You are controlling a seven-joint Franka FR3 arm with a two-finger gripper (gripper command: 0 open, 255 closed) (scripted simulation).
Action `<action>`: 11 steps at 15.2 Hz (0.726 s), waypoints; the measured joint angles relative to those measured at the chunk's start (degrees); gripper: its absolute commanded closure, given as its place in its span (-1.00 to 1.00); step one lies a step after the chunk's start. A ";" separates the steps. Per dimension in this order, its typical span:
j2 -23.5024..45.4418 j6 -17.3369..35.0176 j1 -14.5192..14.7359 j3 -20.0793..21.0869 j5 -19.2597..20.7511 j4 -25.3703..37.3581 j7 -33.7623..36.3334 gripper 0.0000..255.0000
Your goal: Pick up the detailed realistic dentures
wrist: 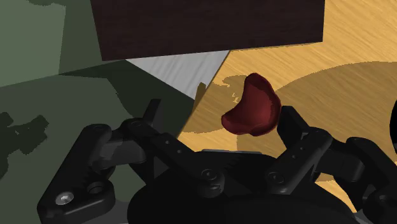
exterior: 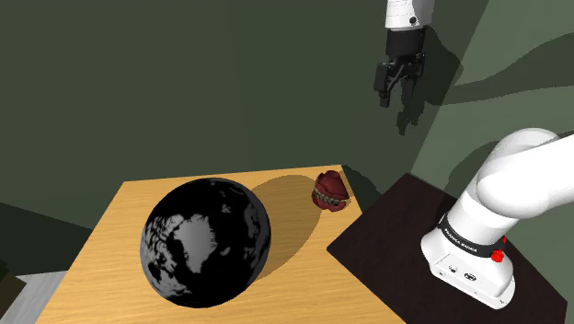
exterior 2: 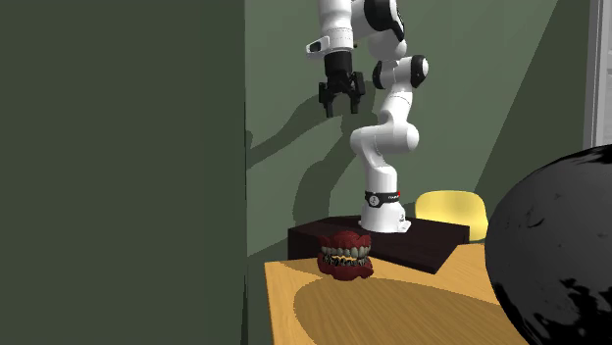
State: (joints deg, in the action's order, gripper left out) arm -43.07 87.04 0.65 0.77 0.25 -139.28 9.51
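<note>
Dentures (exterior: 329, 191) upright, teeth toward black sphere (exterior: 205, 241), back toward stand (exterior: 386, 235)

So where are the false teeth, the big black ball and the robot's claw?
dentures (exterior: 329, 191): shoulder view, on the dark red gum.
black ball (exterior: 204, 241): shoulder view, middle of its glossy surface.
claw (exterior: 394, 96): shoulder view, midway between its fingertips.

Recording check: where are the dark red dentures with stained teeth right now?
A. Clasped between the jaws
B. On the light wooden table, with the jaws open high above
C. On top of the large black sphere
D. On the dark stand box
B: the dark red dentures rest on the light wooden table, apart from the large glossy black sphere. The black jaws hang open well above them and touch nothing.
</note>
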 measured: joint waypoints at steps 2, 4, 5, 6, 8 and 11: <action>-0.27 1.11 0.13 -0.13 -0.26 -1.10 -0.21 -1.00; -1.68 5.12 0.57 -0.55 -1.11 -5.41 -0.93 -1.00; -1.93 7.32 0.79 -0.92 -1.52 -7.20 -1.52 -1.00; -2.69 9.61 1.18 -1.01 -2.20 -9.55 -1.81 -1.00; -3.55 14.14 1.64 -1.89 -3.03 -13.62 -3.25 -1.00; -3.01 22.97 2.64 -2.98 -4.72 -19.88 -5.45 -1.00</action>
State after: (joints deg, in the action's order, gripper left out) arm -46.08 110.01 3.30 -2.21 -4.47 -159.16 4.06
